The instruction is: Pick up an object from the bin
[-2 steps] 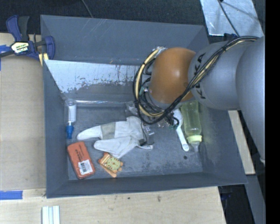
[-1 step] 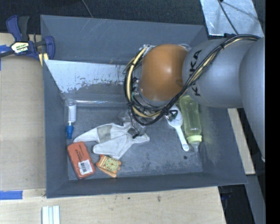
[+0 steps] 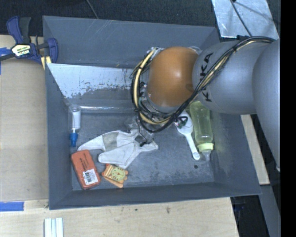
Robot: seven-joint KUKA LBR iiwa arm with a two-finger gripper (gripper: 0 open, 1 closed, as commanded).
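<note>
Main risk: the white cloth [image 3: 119, 149] is soft and crumpled, so a grasp may catch only one fold and the cloth may slip out on the way up (a judgement, not something seen).
Smaller risk: a loose end of the cloth may drag the neighbouring things when it is lifted, because two of them lie just beside it.
Arm [image 3: 237, 78]: it comes in from the right of the cloth and bends downward. Its wrist, with the orange cover [image 3: 171, 78] and looped cables [image 3: 138, 83], stands above the cloth's right end.
Gripper [image 3: 144, 138]: it is low over the right end of the cloth. Whether it is wide, narrow or closed cannot be told, and neither can contact with the cloth.
Bin [image 3: 54, 132]: grey metal, with sloping walls around the cloth on all sides.
Task's thing: probably the cloth, since it lies directly under the gripper, in the middle of the floor.
Yellow-green bottle [image 3: 202, 125]: lying flat, well to the right of the cloth.
Red box [image 3: 85, 169]: it has a barcode label and is just beside the cloth's lower left.
White spoon [image 3: 192, 147]: to the right of the cloth, between it and the bottle.
Clear tube [image 3: 75, 125]: it has a blue tip and is near the cloth's left end.
Small orange packet [image 3: 115, 175]: just below the cloth, next to the red box.
</note>
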